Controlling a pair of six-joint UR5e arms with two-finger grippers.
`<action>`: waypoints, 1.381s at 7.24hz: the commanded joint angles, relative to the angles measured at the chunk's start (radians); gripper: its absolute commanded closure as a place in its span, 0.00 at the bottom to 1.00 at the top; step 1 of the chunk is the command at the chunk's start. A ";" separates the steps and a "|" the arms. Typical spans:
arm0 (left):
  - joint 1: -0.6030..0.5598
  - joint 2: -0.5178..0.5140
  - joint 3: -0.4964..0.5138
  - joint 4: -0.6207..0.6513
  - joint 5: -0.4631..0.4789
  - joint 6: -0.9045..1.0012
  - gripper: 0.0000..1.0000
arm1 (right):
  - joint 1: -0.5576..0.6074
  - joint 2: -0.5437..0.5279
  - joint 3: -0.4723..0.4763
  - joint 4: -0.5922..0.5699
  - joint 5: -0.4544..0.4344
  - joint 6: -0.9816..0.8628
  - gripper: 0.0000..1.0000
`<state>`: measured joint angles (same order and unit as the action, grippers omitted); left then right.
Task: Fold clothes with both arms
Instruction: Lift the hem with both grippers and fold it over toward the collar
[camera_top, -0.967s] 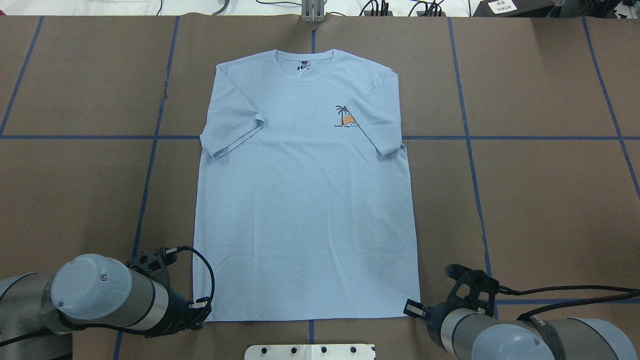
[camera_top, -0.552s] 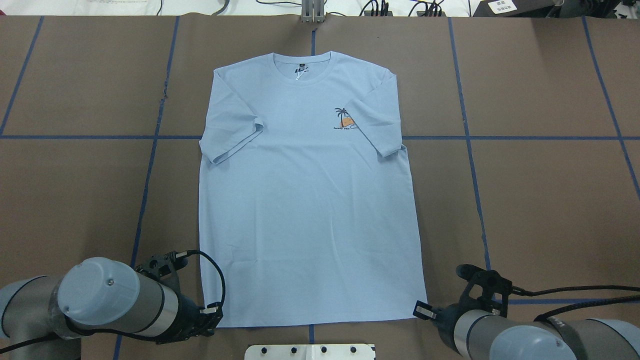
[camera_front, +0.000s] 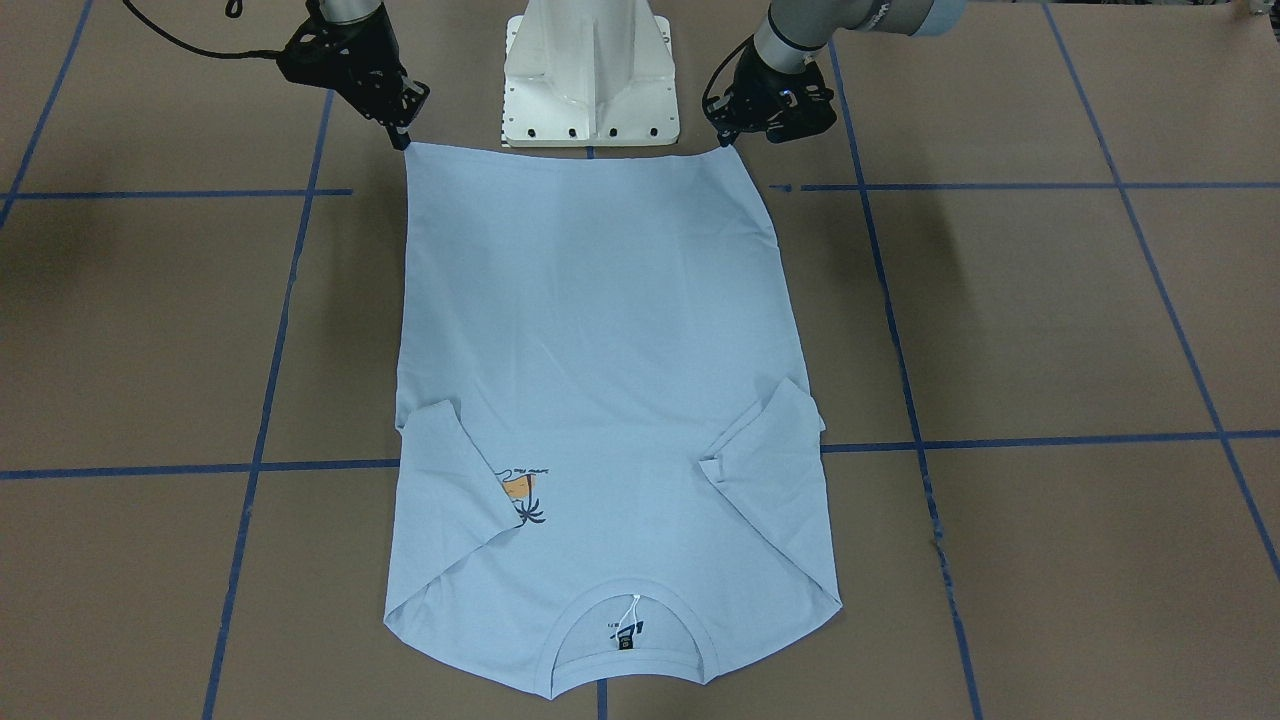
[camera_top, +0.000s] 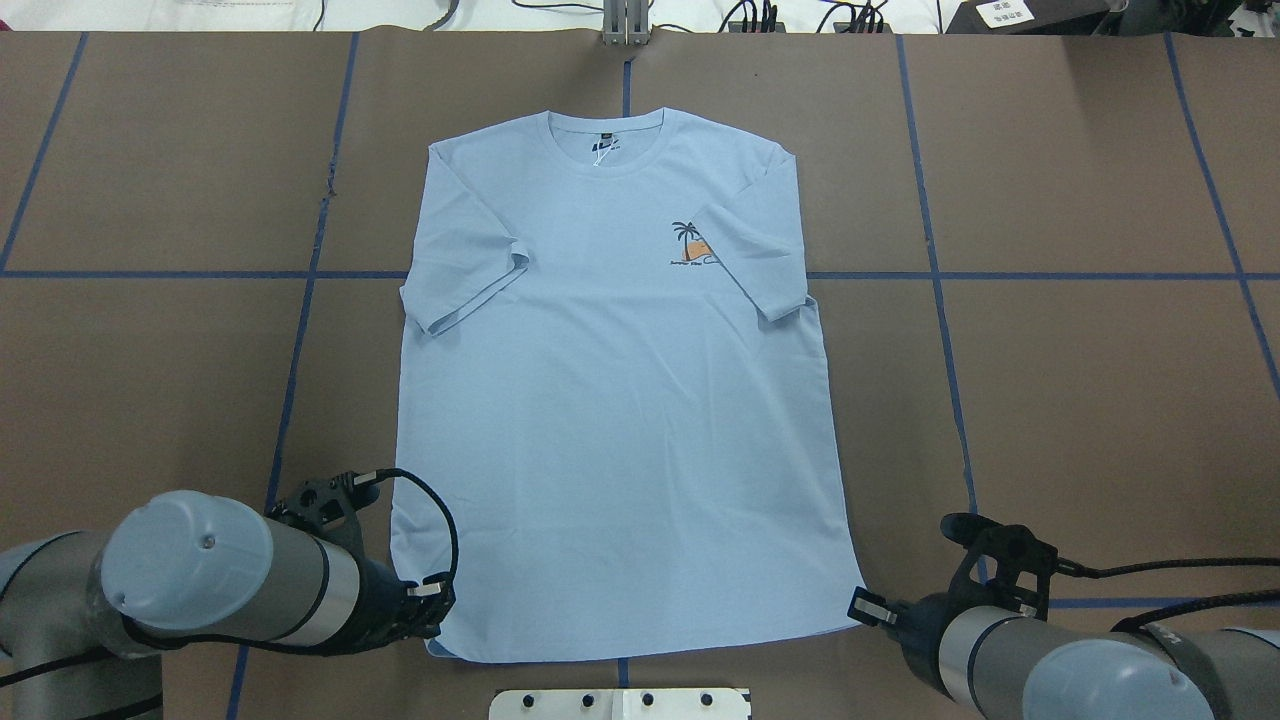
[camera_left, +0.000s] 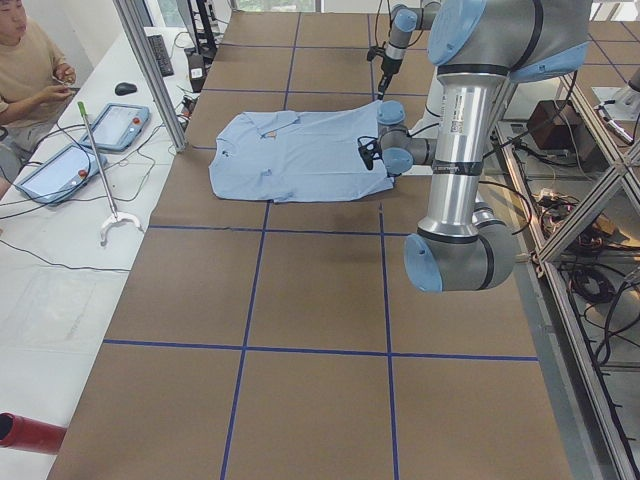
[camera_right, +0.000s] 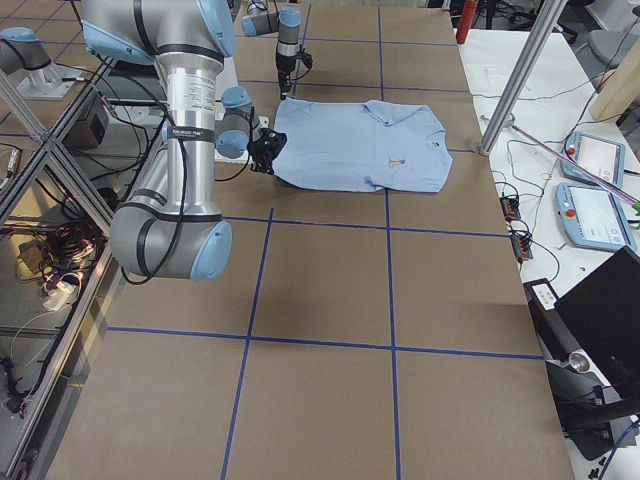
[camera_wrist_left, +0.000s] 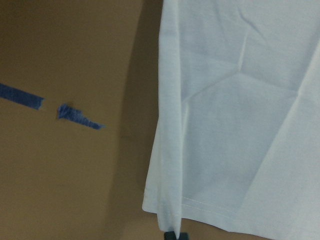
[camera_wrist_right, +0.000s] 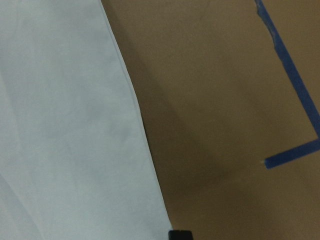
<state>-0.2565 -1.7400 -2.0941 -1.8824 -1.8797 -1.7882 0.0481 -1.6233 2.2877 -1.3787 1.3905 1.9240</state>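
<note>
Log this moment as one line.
T-shirt: flat, sleeves folded in | left gripper: pinching hem corner | right gripper: pinching hem corner

Body: left arm (camera_top: 250, 590) and right arm (camera_top: 1010, 660) are silver-grey tubes with light blue joint caps, small screw (camera_top: 207, 543) on the left cap. Black cable (camera_top: 440, 540) at each wrist. left gripper (camera_front: 725, 138) and right gripper (camera_front: 401, 135) black. White printed label (camera_left: 462, 108) on left tube. White pedestal (camera_front: 590, 70) between the arms, dark bolts (camera_front: 572, 131) along its flange.

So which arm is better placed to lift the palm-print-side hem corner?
Right. The right arm's fingers are at that corner of the light blue T-shirt; the left arm's fingers are at the other.
</note>
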 joint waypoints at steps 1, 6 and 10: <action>-0.167 -0.051 0.024 0.003 0.011 0.232 1.00 | 0.112 0.105 -0.028 -0.003 0.009 -0.144 1.00; -0.377 -0.275 0.255 0.000 0.094 0.292 1.00 | 0.572 0.360 -0.329 -0.003 0.290 -0.475 1.00; -0.509 -0.320 0.434 -0.067 0.155 0.440 1.00 | 0.729 0.679 -0.767 0.004 0.335 -0.572 1.00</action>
<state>-0.7417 -2.0484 -1.7161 -1.9118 -1.7644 -1.3637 0.7372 -1.0371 1.6459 -1.3753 1.7076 1.3835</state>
